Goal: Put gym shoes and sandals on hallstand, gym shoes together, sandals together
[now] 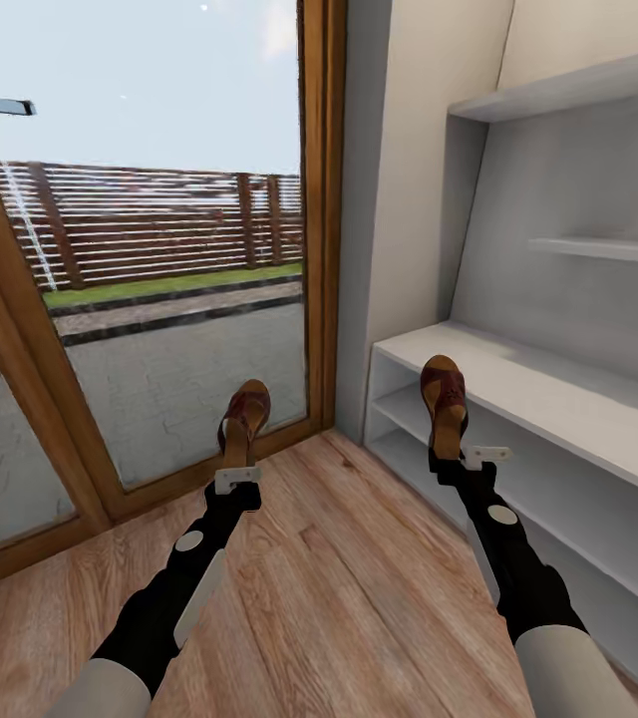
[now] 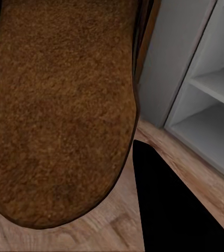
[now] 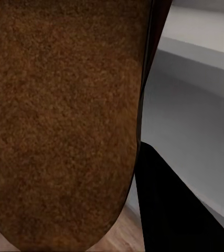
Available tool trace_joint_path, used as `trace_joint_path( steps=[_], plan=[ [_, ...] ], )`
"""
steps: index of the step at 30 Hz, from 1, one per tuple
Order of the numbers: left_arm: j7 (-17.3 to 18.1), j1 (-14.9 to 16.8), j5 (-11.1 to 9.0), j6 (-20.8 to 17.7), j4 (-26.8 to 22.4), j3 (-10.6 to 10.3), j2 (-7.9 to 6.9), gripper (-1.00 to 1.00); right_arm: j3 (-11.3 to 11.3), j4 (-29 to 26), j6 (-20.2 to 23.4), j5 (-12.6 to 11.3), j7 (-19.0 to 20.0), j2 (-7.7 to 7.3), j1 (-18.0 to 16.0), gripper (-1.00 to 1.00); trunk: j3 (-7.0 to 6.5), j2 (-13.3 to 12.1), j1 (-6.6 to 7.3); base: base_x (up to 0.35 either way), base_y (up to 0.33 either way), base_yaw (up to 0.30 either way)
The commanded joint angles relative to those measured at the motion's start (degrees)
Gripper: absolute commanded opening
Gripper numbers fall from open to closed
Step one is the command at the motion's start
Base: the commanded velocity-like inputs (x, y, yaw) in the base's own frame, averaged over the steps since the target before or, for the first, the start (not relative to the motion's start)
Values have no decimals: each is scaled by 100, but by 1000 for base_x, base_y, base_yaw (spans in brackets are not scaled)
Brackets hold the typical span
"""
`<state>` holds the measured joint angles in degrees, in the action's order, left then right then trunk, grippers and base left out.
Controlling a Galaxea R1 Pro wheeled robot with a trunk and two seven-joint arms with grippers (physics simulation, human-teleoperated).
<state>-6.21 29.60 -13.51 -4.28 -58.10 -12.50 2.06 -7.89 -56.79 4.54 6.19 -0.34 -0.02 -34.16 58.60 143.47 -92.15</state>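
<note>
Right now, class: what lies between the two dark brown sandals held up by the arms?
In the head view, bare wood-plank floor and the door frame's foot lie between them.

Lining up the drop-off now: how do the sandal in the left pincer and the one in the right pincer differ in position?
The left sandal hangs over the wood floor before the glass door; the right sandal is level with the hallstand bench top's front edge. The left one tilts right, the right one stands nearly straight. Both are dark brown with tan insoles, heel-gripped by the left pincer and right pincer, toes pointing away.
</note>
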Motion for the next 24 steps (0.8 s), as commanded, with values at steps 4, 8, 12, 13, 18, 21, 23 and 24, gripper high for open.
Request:
trace_joint_path(
  steps=[4,8,12,13,18,21,23,24],
  plan=[
    [-30,2,-29,-30,-12,-16,-4,-100,-2,-8,38,40,-10,1,-3,-100,6,2,-1,226,240,-259],
    [-29,2,-29,-32,-15,-16,-4,-100,2,-8,38,40,-10,0,-3,-100,6,2,-1,187,267,-265],
    [-29,2,-29,-35,-16,-16,-5,-100,-1,-8,38,40,-10,2,-3,-100,6,2,-1,151,288,-265],
    [-29,2,-29,-33,-16,-18,-5,-100,-1,-8,38,40,-10,2,-3,-100,6,2,-1,144,292,-266],
    [-29,2,-29,-35,-16,-21,-5,-100,1,-8,38,40,-10,1,-3,-100,6,2,-1,143,292,-266],
    [-29,2,-29,-36,-16,-22,-4,-100,-1,-8,38,40,-10,2,-3,-100,6,2,-1,155,293,-266],
    [-29,2,-29,-36,-14,-21,-4,-100,1,-8,38,40,-10,2,-3,-100,6,2,-1,166,293,-266],
    [-29,2,-29,-36,-14,-20,-4,-100,2,-8,38,40,-10,0,-3,-100,6,2,-1,167,293,-266]
  ],
)
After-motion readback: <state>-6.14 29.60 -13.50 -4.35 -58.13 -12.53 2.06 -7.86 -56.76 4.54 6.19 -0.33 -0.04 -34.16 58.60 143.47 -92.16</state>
